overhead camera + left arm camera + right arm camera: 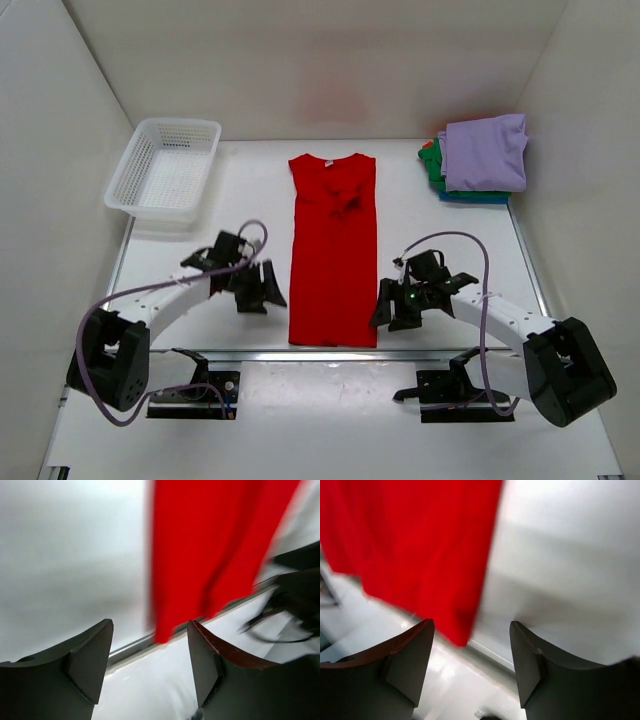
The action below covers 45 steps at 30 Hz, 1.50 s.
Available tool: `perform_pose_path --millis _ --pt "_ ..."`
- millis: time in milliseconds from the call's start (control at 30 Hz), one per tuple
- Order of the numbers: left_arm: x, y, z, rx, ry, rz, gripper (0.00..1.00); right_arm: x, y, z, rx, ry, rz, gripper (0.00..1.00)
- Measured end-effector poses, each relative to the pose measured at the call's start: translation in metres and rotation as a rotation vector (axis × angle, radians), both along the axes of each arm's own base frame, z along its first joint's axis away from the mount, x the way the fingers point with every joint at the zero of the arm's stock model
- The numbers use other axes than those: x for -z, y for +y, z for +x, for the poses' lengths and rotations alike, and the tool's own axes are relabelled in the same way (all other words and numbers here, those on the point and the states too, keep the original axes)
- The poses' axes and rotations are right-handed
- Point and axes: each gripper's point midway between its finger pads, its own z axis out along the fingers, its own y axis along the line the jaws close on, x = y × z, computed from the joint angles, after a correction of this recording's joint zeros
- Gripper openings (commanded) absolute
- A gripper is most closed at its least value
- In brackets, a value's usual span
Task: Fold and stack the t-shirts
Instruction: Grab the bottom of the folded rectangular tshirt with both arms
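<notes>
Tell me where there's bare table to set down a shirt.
Bare: between white mesh basket and red folded t-shirt; between that shirt and the lavender-topped shirt stack. Crowded: left gripper and right gripper flank its near hem.

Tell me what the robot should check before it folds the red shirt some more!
1. red shirt folded into a long strip: ok.
2. Cloth smooth: not ok, creases near the chest.
3. left gripper open and empty: ok.
4. right gripper open and empty: ok.
5. Grippers on either side of the shirt's near part: ok.
6. lavender shirt on top of the stack at far right, nothing on it: ok.
</notes>
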Motion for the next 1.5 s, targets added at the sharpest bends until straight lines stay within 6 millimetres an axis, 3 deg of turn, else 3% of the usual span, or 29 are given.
perform_pose_path --millis 100,167,400,500,567,600,633,667,1033,1133,1300,1500 --pt "0.051 0.005 -0.064 0.032 0.144 0.041 0.72 0.003 0.011 -0.018 -0.036 0.032 0.016 0.59" --pt "0.057 0.002 -0.084 0.037 0.189 0.02 0.72 0.004 0.019 -0.023 -0.05 0.026 0.034 0.57" --pt "0.052 -0.016 -0.068 0.04 0.078 -0.017 0.7 0.005 0.04 -0.033 -0.072 0.043 0.08 0.53" --pt "0.051 -0.024 -0.072 0.062 0.072 -0.022 0.67 0.007 0.047 -0.037 -0.089 0.054 0.082 0.38" --pt "0.049 -0.029 -0.073 0.069 0.066 -0.037 0.49 0.012 0.049 -0.04 -0.094 0.068 0.073 0.1" --pt "0.049 -0.031 -0.074 0.068 0.063 -0.043 0.21 0.015 0.047 -0.04 -0.092 0.07 0.062 0.05" --pt "0.049 -0.032 -0.074 0.065 0.061 -0.049 0.01 0.018 0.045 -0.041 -0.085 0.082 0.051 0.0" --pt "0.05 -0.031 -0.075 0.061 0.06 -0.048 0.0 0.019 0.044 -0.043 -0.081 0.092 0.053 0.0" --pt "0.062 -0.009 -0.093 0.022 0.062 -0.032 0.0 0.018 0.022 -0.047 -0.061 0.079 0.062 0.0" --pt "0.066 -0.008 -0.101 0.02 0.077 -0.037 0.37 0.018 0.021 -0.05 -0.078 0.08 0.067 0.0" --pt "0.049 -0.016 -0.094 -0.008 0.023 -0.107 0.56 0.019 0.021 -0.054 -0.086 0.089 0.078 0.0" --pt "0.048 -0.03 -0.097 0.011 0.041 -0.134 0.58 0.02 0.023 -0.055 -0.094 0.11 0.086 0.0"
